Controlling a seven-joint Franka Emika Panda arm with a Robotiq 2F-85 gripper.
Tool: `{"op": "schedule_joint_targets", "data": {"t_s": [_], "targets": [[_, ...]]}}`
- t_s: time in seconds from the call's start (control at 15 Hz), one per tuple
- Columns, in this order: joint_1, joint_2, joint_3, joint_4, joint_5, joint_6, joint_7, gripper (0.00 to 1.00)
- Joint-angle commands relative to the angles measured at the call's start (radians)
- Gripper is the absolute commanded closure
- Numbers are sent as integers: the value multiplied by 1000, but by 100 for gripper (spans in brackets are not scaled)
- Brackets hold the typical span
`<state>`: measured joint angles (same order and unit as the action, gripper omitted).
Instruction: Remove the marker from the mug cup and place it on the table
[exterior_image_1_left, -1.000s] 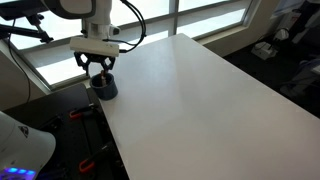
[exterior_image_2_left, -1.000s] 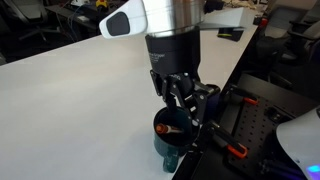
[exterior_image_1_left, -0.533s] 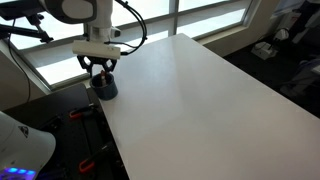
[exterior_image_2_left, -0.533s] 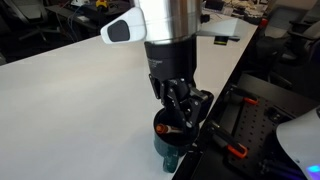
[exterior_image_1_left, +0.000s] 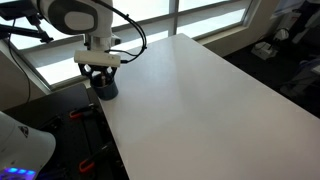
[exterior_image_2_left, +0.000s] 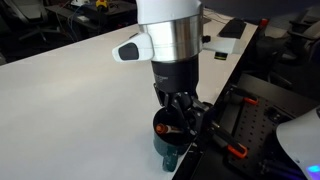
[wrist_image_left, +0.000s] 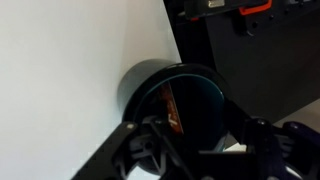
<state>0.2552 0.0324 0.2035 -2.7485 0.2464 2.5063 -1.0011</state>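
Note:
The small dark blue-grey mug cup (exterior_image_1_left: 106, 90) stands at the corner of the white table (exterior_image_1_left: 190, 95), close to the edge. It shows in both exterior views (exterior_image_2_left: 168, 140) and in the wrist view (wrist_image_left: 140, 82). The reddish-brown marker (wrist_image_left: 170, 108) lies slanted inside the mug and also shows in an exterior view (exterior_image_2_left: 172, 129). My gripper (exterior_image_2_left: 180, 108) is open, right above the mug's mouth, its fingers on either side of the opening (wrist_image_left: 200, 148). In an exterior view the gripper (exterior_image_1_left: 100, 76) hides the top of the mug.
The table edge runs right beside the mug. Beyond it is a dark floor and a black frame with red clamps (exterior_image_2_left: 238, 152). Windows (exterior_image_1_left: 200, 15) stand behind the table. White table surface (exterior_image_2_left: 70, 110) stretches away from the mug.
My gripper has come down closer to the mug's mouth. The mug and marker have not moved.

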Motion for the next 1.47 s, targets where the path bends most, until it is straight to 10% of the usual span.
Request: {"op": "schedule_joint_targets", "data": {"t_s": [0.0, 0.47, 0.53, 0.87, 1.4], "targets": [[-16, 5, 15, -18, -16, 37, -6, 53], [-21, 10, 14, -15, -21, 34, -2, 47], [-22, 7, 13, -11, -17, 23, -3, 22], [-26, -23, 17, 7, -2, -19, 3, 0], [-22, -21, 25, -2, -6, -13, 3, 22]]}}
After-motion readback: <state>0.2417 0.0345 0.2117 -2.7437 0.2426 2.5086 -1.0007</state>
